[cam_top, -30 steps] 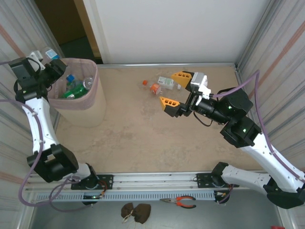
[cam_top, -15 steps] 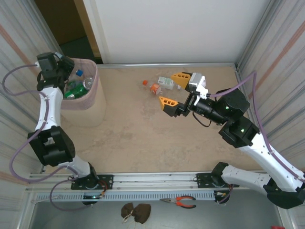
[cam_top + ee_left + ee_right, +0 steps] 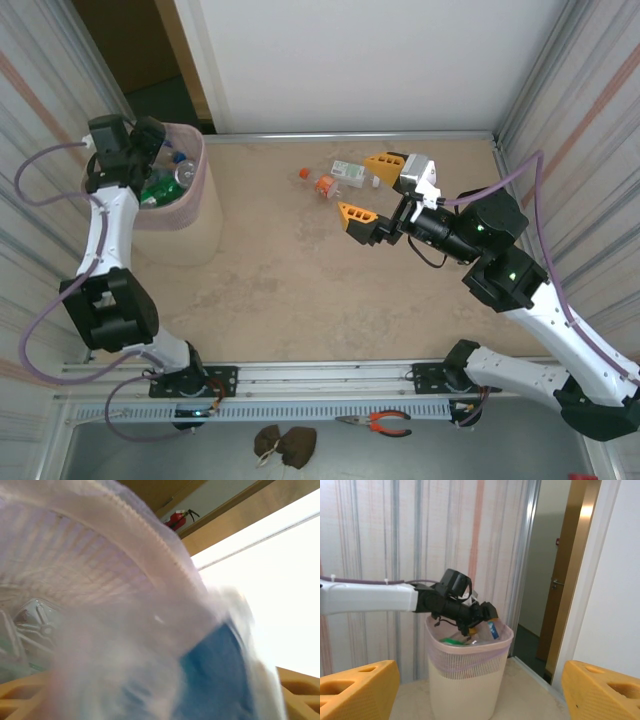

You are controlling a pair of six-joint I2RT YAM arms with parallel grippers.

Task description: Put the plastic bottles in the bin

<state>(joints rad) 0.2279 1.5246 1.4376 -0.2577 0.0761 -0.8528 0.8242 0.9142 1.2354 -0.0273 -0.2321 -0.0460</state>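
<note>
Top camera. The bin (image 3: 190,235) stands upright at the far left corner of the table (image 3: 300,290), close to the striped side wall. The left arm rises along that wall and bends over the bin's rim. The left pincer (image 3: 155,147) hangs above the opening, toward its far left side.

Left wrist camera. A bottle with a blue label (image 3: 215,680) sits right in front of the lens, heavily blurred, between the two orange fingers (image 3: 30,700). The fingers stand well apart at the bottom corners of the view, so the pincer reads as released (the blur hides whether the bottle touches either finger). The bin's ribbed pink wall and rim lie just behind the bottle.

Inside the bin are a green bottle (image 3: 152,192) and, beside it, at least one clear one (image 3: 185,176).

The right pincer (image 3: 367,189) is released, with its orange fingers wide apart and nothing between them. It is held above the far middle of the table, turned sideways and facing the bin.

Two things lie on the table just left of it, both well apart from the bin:
- a clear bottle with a green-and-white label (image 3: 347,172), on its side near the far finger
- an orange-capped bottle (image 3: 324,186) next to it

Red-handled pliers (image 3: 385,422) lie on the ledge in front of the arm bases.
</note>
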